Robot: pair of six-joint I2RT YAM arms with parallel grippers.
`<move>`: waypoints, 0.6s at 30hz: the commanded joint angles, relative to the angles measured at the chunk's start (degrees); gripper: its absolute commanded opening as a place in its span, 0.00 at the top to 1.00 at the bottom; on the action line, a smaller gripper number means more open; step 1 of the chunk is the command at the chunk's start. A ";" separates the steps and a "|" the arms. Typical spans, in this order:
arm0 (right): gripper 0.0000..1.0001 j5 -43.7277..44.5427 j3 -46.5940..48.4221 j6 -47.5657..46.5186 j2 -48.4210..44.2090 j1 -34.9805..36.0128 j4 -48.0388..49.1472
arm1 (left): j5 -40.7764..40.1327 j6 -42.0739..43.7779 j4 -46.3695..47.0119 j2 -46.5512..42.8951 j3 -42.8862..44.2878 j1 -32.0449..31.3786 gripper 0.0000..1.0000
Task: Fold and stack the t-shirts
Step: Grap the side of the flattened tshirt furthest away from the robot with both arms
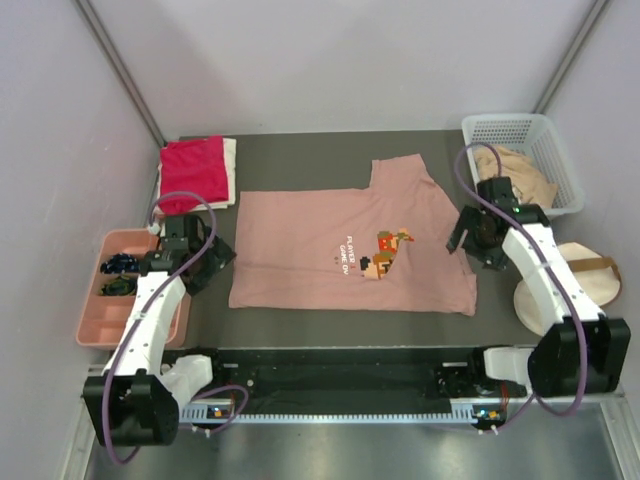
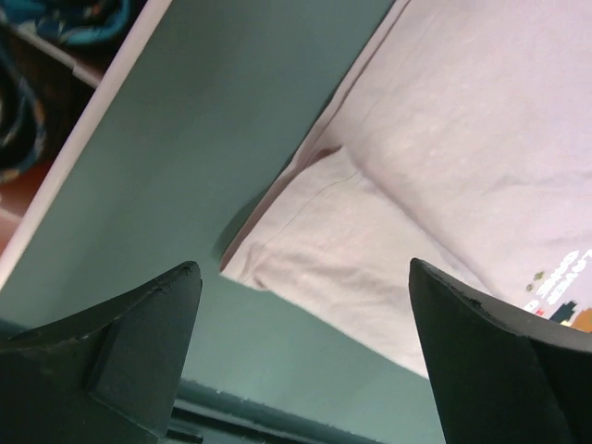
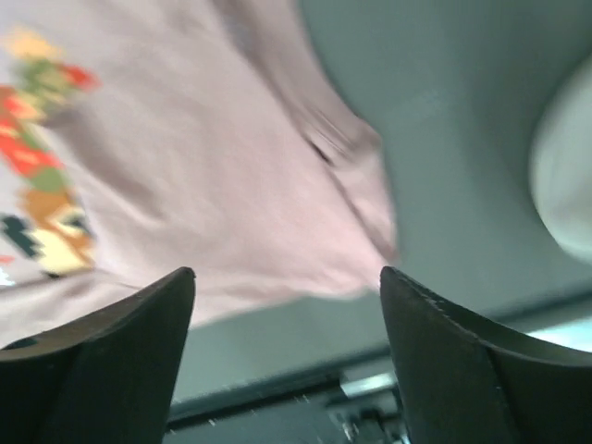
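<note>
A dusty-pink t-shirt (image 1: 330, 235) with a pixel-art print and small white text lies spread flat in the middle of the dark table. A folded red shirt (image 1: 193, 172) lies on a white one (image 1: 231, 160) at the far left. A tan shirt (image 1: 520, 175) sits in the basket. My left gripper (image 1: 215, 262) is open and empty, just left of the pink shirt's near left corner (image 2: 277, 259). My right gripper (image 1: 462, 240) is open and empty, at the shirt's right edge (image 3: 365, 185).
A white mesh basket (image 1: 525, 130) stands at the far right. A pink tray (image 1: 105, 315) with dark items sits at the left edge. A round cream bag with a brown strap (image 1: 590, 275) lies at the right, near the right arm.
</note>
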 commanded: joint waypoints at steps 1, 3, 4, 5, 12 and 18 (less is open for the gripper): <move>0.16 -4.79 9.85 -7.67 10.78 2.71 14.53 | 0.61 5.19 8.14 1.67 0.94 0.24 0.01; 0.15 -5.67 15.65 -9.24 15.72 2.71 16.46 | 0.35 5.99 8.67 3.08 2.08 0.33 0.01; 0.14 -6.90 17.67 -9.86 18.01 2.71 17.08 | 0.26 6.60 8.93 4.48 2.43 0.42 0.01; 0.14 -7.60 22.04 -10.39 23.34 2.71 17.44 | 0.17 6.78 9.19 5.19 3.13 0.33 0.01; 0.12 -11.21 44.47 -15.13 47.24 2.80 18.67 | -1.23 8.89 10.16 8.89 4.63 0.33 0.01; 0.12 -11.74 61.88 -17.16 62.13 2.71 19.72 | -1.77 9.86 10.60 10.03 4.10 0.24 0.01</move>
